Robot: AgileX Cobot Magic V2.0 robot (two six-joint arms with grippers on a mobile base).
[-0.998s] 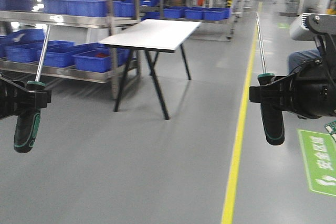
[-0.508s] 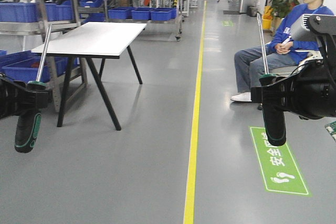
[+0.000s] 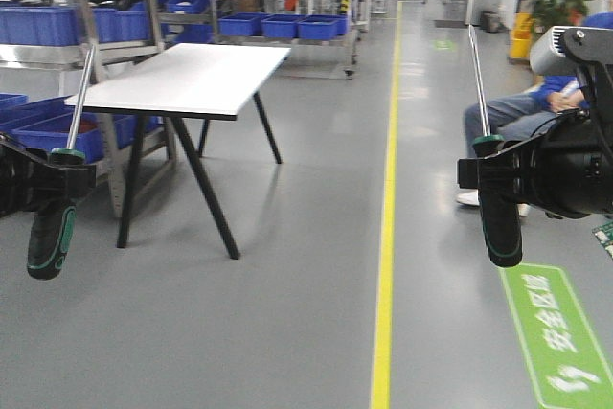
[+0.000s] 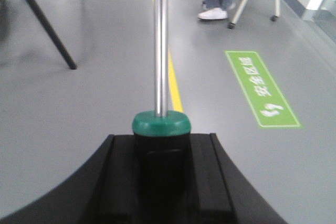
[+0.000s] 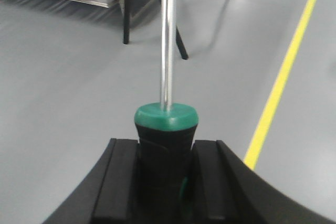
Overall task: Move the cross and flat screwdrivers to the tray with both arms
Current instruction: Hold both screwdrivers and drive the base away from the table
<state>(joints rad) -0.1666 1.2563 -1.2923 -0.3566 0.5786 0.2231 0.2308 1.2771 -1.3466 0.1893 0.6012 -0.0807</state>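
Left gripper [image 3: 57, 179] is clamped on the handle of the left screwdriver [image 3: 48, 237]. The shaft points up, leaning slightly right, and the handle hangs below the jaws. Right gripper [image 3: 493, 171] grips the right screwdriver [image 3: 502, 235] likewise, shaft near vertical. Both tools are held in the air, well apart, over the floor [image 3: 287, 332], with a white table [image 3: 192, 79] beyond.
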